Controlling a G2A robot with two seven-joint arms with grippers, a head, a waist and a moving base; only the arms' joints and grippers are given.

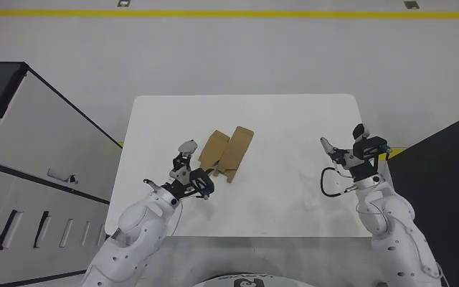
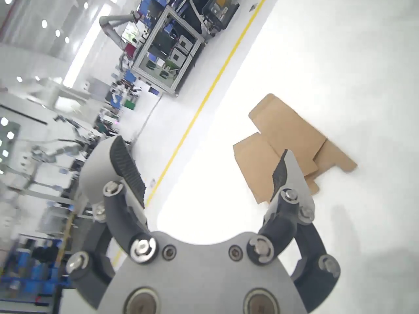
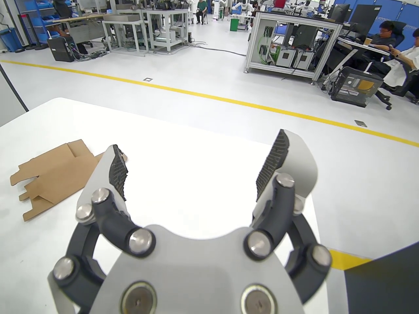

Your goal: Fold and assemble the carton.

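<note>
We begin at the left gripper (image 1: 199, 159) (image 2: 202, 151); its two ribbed black pads sit wide apart with nothing between them. It hangs over the near left part of the table, just beside the near left edge of the carton. From the left wrist camera one fingertip (image 2: 285, 165) overlaps the carton's nearest panel; we cannot tell whether it touches the cardboard or hovers above it.

The right gripper (image 1: 343, 140) (image 3: 199, 142) is also spread wide and holds nothing; it sits over the right edge of the table, well apart from the carton, with bare white surface between the two.

The flat brown cardboard carton (image 1: 226, 152) (image 2: 288, 132) (image 3: 55, 171) lies unfolded on the table, left of the middle. In the top view we see two long panels side by side, angled a little, with short flaps sticking out at the near end; no panel stands upright and no flap is tucked in, so the carton is not yet assembled.

The white rectangular table with rounded corners (image 1: 287, 115) (image 2: 343, 50) (image 3: 196, 125) carries it. Beyond the far edge we see pale grey floor crossed by a yellow floor line (image 1: 229, 13) (image 2: 203, 99) (image 3: 229, 99). A grey cabinet with black edging (image 1: 43, 143) stands to the left of the table; a dark panel (image 1: 430, 172) (image 3: 383, 279) stands close to its near right corner.
</note>
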